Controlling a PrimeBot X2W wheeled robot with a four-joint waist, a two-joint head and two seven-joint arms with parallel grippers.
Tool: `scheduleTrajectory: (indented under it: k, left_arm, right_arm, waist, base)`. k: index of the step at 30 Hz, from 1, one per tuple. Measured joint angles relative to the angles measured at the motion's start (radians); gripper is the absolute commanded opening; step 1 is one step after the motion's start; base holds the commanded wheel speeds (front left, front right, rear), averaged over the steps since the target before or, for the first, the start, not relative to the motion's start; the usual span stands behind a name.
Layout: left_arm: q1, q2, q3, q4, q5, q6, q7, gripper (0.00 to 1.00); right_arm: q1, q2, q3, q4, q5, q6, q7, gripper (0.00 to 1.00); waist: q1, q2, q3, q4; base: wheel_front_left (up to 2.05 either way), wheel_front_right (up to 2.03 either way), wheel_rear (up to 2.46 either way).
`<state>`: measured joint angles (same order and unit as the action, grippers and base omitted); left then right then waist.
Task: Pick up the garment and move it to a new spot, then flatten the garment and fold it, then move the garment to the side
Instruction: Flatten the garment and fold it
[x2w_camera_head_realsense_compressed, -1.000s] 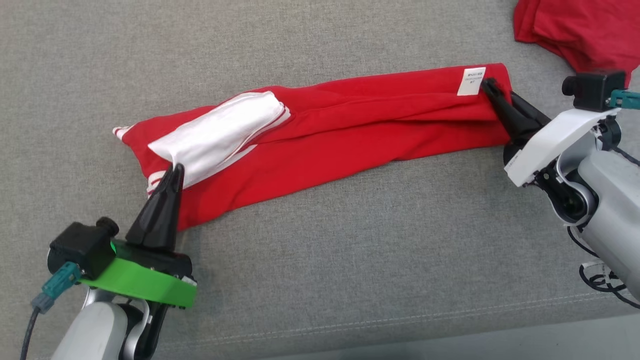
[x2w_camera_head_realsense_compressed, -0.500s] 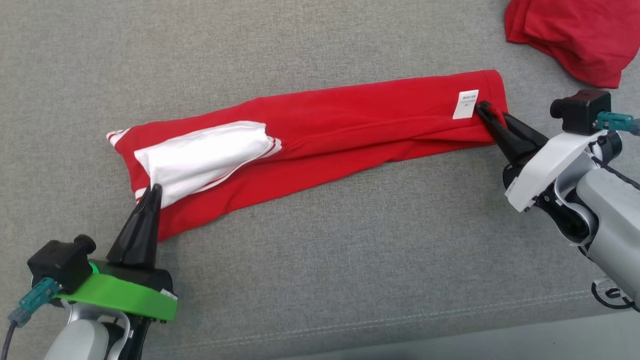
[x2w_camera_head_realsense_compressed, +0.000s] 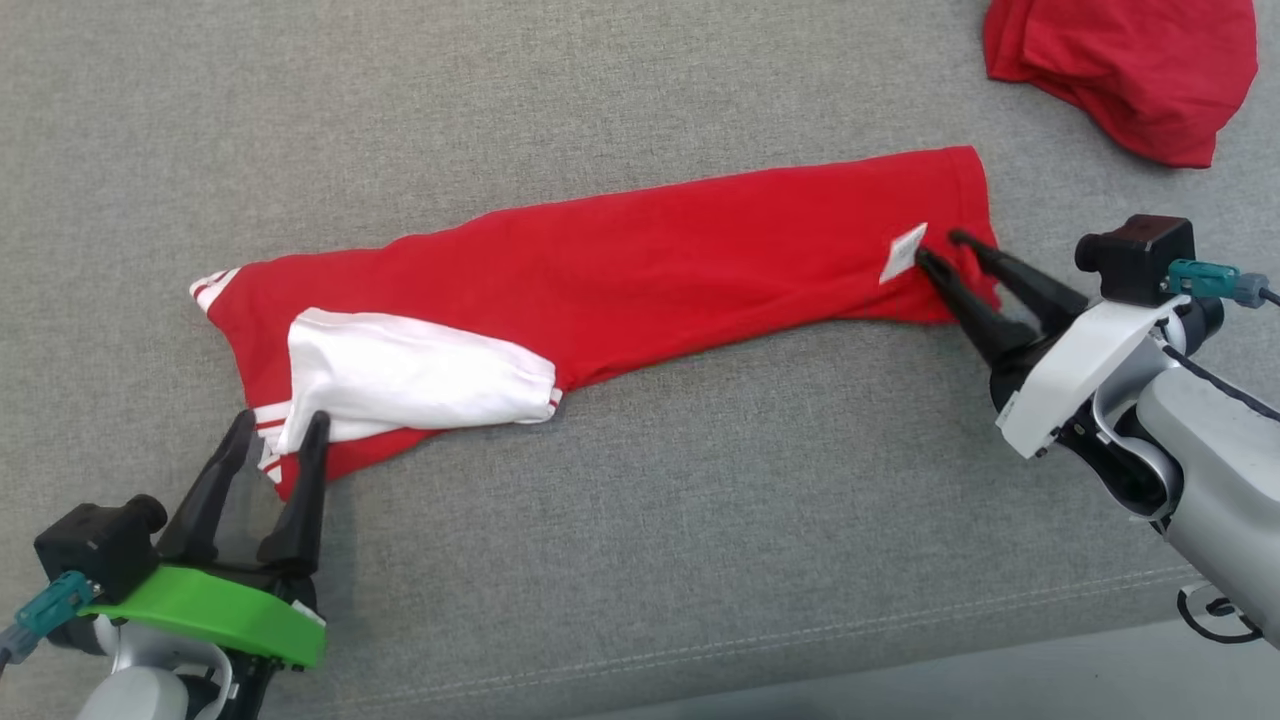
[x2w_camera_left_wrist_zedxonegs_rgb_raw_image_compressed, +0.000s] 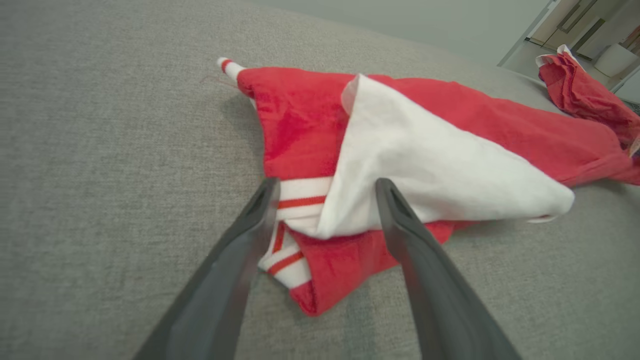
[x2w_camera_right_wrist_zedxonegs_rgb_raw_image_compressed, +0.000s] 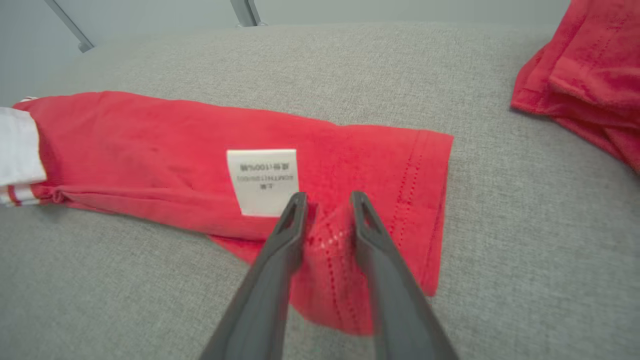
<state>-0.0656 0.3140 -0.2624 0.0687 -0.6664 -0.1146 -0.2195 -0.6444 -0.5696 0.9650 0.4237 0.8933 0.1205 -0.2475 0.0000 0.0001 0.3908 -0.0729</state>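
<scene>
Near the front left corner of the bench, the left hand stands wide open astride the striped corner of the red-and-white garment, which lies stretched in a long band across the middle of the bench. Toward the right edge, the right hand is narrowly parted over the hem beside a white label, with red cloth bunched in the gap. Another red cloth sits at the far right corner.
</scene>
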Motion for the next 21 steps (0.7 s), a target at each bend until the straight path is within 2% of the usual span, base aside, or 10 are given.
scheduleTrajectory:
  k: [7, 13, 16, 21]
  left_arm:
    - [0.016, 0.023, 0.038, 0.019, -0.008, 0.006, 0.016, 1.00]
    - [0.021, 0.032, 0.066, 0.010, -0.013, 0.021, 0.017, 1.00]
    - [0.025, 0.040, 0.084, -0.004, -0.016, 0.028, 0.015, 1.00]
    - [0.027, 0.047, 0.114, -0.038, -0.015, 0.037, -0.002, 1.00]
  right_arm:
    - [0.033, -0.027, -0.012, -0.064, -0.077, 0.001, -0.003, 1.00]
    - [0.128, -0.053, -0.011, -0.069, -0.075, 0.001, -0.003, 1.00]
    - [0.156, -0.063, -0.053, -0.090, -0.064, 0.000, -0.003, 1.00]
    - [0.191, -0.047, -0.197, -0.132, 0.036, -0.017, -0.003, 1.00]
  waist:
    - [0.0000, 0.0000, 0.001, -0.009]
    - [0.0000, 0.0000, -0.001, -0.016]
    - [0.0000, -0.0001, -0.003, -0.020]
    - [0.0000, 0.0000, -0.011, -0.029]
  base:
    - [0.00, 0.00, 0.00]
    - [0.00, 0.00, 0.00]
    - [0.00, 0.00, 0.00]
    - [0.00, 0.00, 0.00]
